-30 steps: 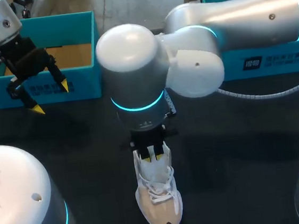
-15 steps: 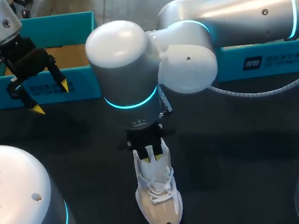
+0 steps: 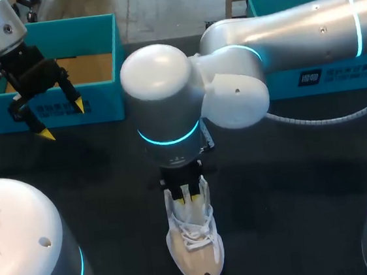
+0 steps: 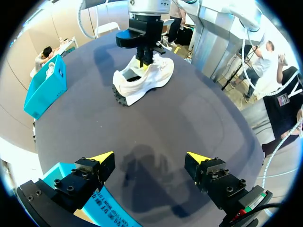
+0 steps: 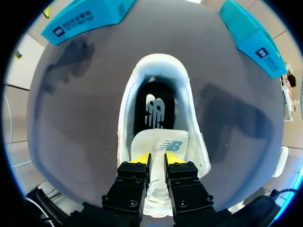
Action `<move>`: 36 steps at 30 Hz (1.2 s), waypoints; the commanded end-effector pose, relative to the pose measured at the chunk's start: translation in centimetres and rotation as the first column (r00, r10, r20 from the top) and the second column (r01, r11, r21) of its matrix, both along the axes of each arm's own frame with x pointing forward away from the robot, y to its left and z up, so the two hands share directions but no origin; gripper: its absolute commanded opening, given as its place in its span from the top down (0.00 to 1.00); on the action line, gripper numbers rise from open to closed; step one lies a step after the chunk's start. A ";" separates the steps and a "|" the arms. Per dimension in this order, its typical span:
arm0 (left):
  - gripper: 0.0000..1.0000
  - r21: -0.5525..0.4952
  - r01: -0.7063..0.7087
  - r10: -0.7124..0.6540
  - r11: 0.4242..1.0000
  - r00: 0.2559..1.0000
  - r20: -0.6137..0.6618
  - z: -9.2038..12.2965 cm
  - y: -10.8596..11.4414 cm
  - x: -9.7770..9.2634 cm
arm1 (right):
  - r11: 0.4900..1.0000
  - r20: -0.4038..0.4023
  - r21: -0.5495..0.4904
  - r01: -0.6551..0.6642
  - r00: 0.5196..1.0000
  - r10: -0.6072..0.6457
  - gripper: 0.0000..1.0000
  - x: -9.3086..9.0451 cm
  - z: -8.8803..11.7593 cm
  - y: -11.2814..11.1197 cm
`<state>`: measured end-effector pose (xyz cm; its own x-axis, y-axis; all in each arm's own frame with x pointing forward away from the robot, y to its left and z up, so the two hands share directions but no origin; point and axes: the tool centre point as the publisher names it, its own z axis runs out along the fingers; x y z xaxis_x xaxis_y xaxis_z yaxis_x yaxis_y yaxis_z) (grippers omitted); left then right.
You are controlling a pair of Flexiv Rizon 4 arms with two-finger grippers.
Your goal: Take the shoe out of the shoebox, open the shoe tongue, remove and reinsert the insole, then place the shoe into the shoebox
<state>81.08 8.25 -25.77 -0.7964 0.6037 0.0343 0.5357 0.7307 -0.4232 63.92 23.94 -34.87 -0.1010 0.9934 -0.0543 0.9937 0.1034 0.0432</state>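
Observation:
A white sneaker (image 3: 195,244) stands on the dark table near its front middle, toe toward the camera in the head view. My right gripper (image 3: 188,193) comes down from above onto its white tongue (image 5: 158,142) and is shut on it, yellow tips close together. Ahead of the fingers, the black insole (image 5: 154,111) lies inside the shoe (image 5: 191,113). My left gripper (image 3: 63,120) hangs open in front of the blue shoebox (image 3: 49,111) at the back left, with nothing between its fingers. The left wrist view shows the sneaker (image 4: 144,80) far ahead of that gripper (image 4: 150,157).
A second blue box (image 3: 334,72) stands at the back right, partly behind my right arm. In the right wrist view both boxes (image 5: 80,21) (image 5: 253,35) lie beyond the shoe's heel. Dark tabletop (image 3: 288,192) surrounds the sneaker.
My right arm's wrist swung slightly left, then back right, with the gripper staying on the tongue. The shoe and my left arm have not moved.

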 end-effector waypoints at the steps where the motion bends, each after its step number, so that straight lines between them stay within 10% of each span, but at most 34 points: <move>1: 0.00 0.002 0.000 0.000 1.000 1.000 0.001 0.0 0.1 0.0 | 0.999 0.056 -0.003 -0.052 0.997 0.052 0.79 -0.5 3.4 -0.2; 11: 0.00 0.002 0.000 0.000 1.000 1.000 0.001 0.0 0.1 0.0 | 0.890 0.052 0.080 -0.449 0.894 0.446 0.52 2.2 6.7 -1.9; 15: 0.00 0.002 0.000 0.000 1.000 1.000 0.001 0.0 0.1 0.0 | 0.781 0.058 0.119 -0.613 0.789 0.611 0.00 3.9 7.2 -2.5; 19: 0.00 0.002 0.000 0.000 1.000 1.000 0.001 0.0 0.1 0.0 | 0.617 0.042 0.173 -0.768 0.632 0.774 0.00 5.3 7.9 -2.4; 21: 0.00 0.002 0.000 0.000 1.000 1.000 0.001 0.0 0.1 0.0 | 0.451 0.056 0.285 -0.846 0.485 0.873 0.00 5.9 8.1 -2.2; 31: 0.00 0.002 0.000 0.000 1.000 1.000 0.001 0.0 0.1 0.0 | 0.451 0.056 0.285 -0.846 0.485 0.873 0.00 5.9 8.1 -2.2; 36: 0.00 0.002 0.000 0.000 1.000 1.000 0.001 0.0 0.1 0.0 | 0.402 -0.092 0.113 -0.909 0.393 0.915 0.00 7.2 7.8 -0.1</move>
